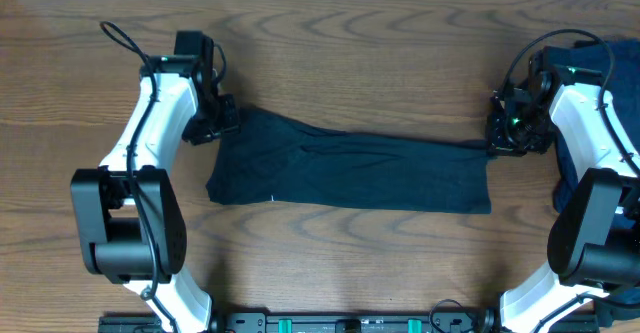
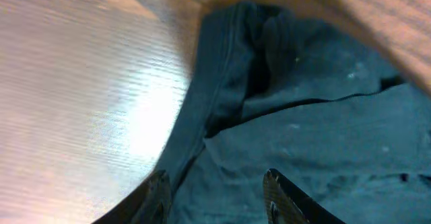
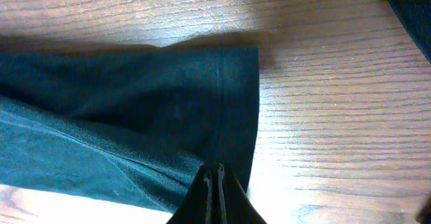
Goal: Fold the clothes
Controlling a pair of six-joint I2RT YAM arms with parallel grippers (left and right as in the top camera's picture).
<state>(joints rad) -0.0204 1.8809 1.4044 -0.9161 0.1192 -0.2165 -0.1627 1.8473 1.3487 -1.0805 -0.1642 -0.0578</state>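
Note:
The dark T-shirt (image 1: 350, 173) lies on the wooden table as a long folded strip running left to right. My left gripper (image 1: 215, 123) is at its far left corner. In the left wrist view the jaws (image 2: 215, 180) are open, with rumpled shirt fabric (image 2: 316, 136) between and beyond them. My right gripper (image 1: 500, 138) is at the shirt's far right corner. In the right wrist view its jaws (image 3: 215, 167) are shut on the shirt's hem edge (image 3: 135, 103), low over the table.
A pile of other dark blue clothes (image 1: 600, 63) lies at the right edge behind my right arm, and its corner shows in the right wrist view (image 3: 411, 9). Bare wood table (image 1: 350, 53) surrounds the shirt.

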